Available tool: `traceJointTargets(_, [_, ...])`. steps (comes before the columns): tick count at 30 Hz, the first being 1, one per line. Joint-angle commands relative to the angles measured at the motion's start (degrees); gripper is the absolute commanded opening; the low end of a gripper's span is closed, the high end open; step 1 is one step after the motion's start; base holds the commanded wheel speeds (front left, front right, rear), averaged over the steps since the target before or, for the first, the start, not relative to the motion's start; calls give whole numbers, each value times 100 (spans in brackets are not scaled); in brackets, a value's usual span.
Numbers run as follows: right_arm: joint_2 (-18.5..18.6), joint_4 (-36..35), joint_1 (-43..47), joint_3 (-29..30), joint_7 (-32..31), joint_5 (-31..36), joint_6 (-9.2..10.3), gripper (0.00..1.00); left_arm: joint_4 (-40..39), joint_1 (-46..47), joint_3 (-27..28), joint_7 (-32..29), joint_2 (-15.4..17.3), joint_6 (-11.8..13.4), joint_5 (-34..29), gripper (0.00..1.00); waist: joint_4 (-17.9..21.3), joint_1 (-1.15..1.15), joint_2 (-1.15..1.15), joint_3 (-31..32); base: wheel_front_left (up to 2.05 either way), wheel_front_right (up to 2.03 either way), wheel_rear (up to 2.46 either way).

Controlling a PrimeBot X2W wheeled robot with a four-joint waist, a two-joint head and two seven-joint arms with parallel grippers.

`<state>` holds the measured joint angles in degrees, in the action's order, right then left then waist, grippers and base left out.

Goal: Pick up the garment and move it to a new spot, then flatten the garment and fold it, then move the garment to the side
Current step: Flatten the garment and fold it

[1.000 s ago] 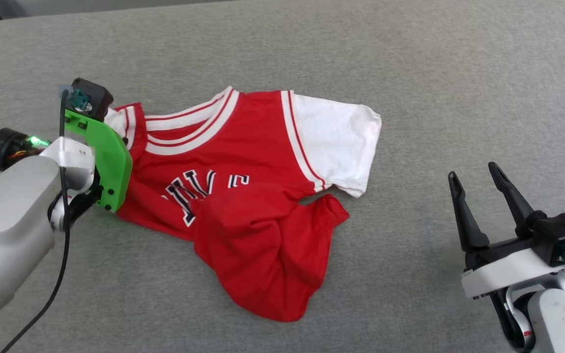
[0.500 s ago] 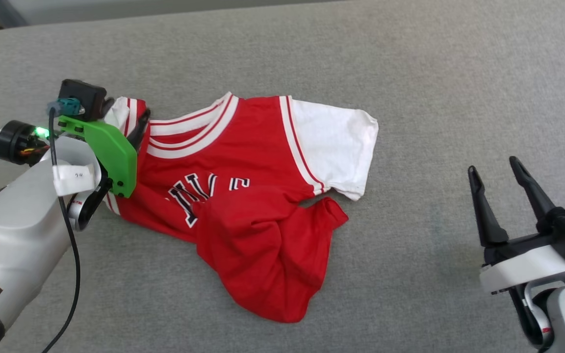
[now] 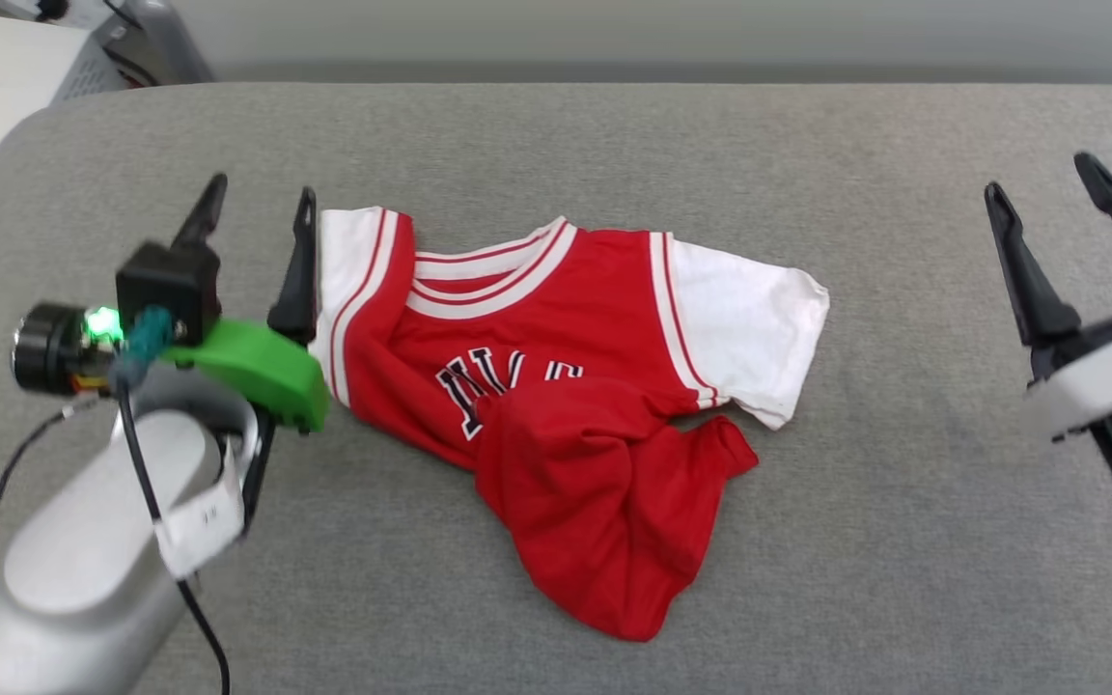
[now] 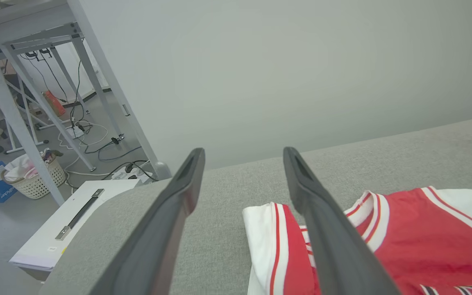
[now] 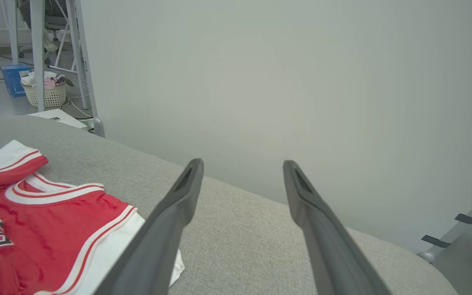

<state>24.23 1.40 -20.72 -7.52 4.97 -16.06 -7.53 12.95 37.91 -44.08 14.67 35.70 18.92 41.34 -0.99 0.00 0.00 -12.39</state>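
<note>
Left hand point(image 3: 262, 186) is spread and empty, raised just beside the jersey point(image 3: 566, 386), at the white sleeve on your left. Its inner finger sits right at that sleeve's edge; can't tell if it touches. The jersey lies crumpled mid-counter point(image 3: 614, 125), collar on the far side, red hem bunched up over part of the lettering. Right hand point(image 3: 1039, 174) is spread and empty too, well clear of the jersey's other sleeve.

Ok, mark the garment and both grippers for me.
garment point(image 3: 604, 319): head view, red chest below the collar trim.
left gripper point(image 3: 262, 188): head view, midway between its open fingertips.
right gripper point(image 3: 1039, 176): head view, midway between its open fingertips.
</note>
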Motion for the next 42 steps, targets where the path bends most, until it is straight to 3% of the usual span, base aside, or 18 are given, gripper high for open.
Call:
traceJointTargets(1, [165, 23, -234, -140, -295, -139, 4, 100, -177, -316, 203, 31, -49, 119, -181, 100, -166, 0, 0, 87, 0, 0, 0])
traceJointTargets(4, [505, 126, -728, -553, -1191, -590, 4, 100, -598, -862, 685, 31, -184, 278, -609, 100, -273, 0, 0, 58, 0, 0, 0])
traceJointTargets(9, [938, 546, -1430, -1266, -2927, -1336, 4, 100, -964, -1481, 1287, 32, -536, 303, -1156, 100, -443, 0, 0, -41, 0, 0, 0])
traceJointTargets(12, [1102, 810, -1783, -1692, -4015, -1843, 4, 100, -1073, -1768, 1571, 32, -800, 206, -1463, 100, -555, 0, 0, -148, 0, 0, 0])
traceJointTargets(16, [1177, 1163, -2159, -2093, -4915, -2284, 4, 100, -1097, -2007, 1884, 32, -1152, 3, -1765, 100, -698, 0, 0, -330, 0, 0, 0])
traceJointTargets(21, [1117, 1670, -2554, -2515, -5237, -2387, 4, 100, -1026, -2096, 2230, 32, -1566, -336, -2102, 100, -910, 0, 0, -609, 0, 0, 0])
traceJointTargets(30, [835, 2725, -2722, -3192, -4928, -2554, 4, 100, -872, -2014, 2753, 32, -2173, -873, -2618, 100, -1165, 0, 0, -956, 0, 0, 0])
traceJointTargets(35, [908, 2902, -2494, -3682, -4768, -2858, 4, 100, -753, -2069, 3014, 32, -2420, -1100, -2851, 100, -1140, 0, 0, -936, 0, 0, 0])
traceJointTargets(36, [933, 2898, -2494, -3727, -4655, -2885, 4, 35, -732, -2086, 3064, 32, -2450, -1135, -2884, 100, -1121, 0, 0, -917, 0, 0, 0])
traceJointTargets(37, [974, 2870, -2509, -3780, -4482, -2913, 4, 0, -702, -2108, 3126, 32, -2481, -1177, -2924, 100, -1093, 0, 0, -886, 0, 0, 0])
traceJointTargets(42, [1296, 2597, -2659, -3797, -3305, -3072, 4, 0, -533, -2239, 3413, 32, -2593, -1371, -3122, 100, -938, 0, 0, -582, 0, 0, 0])
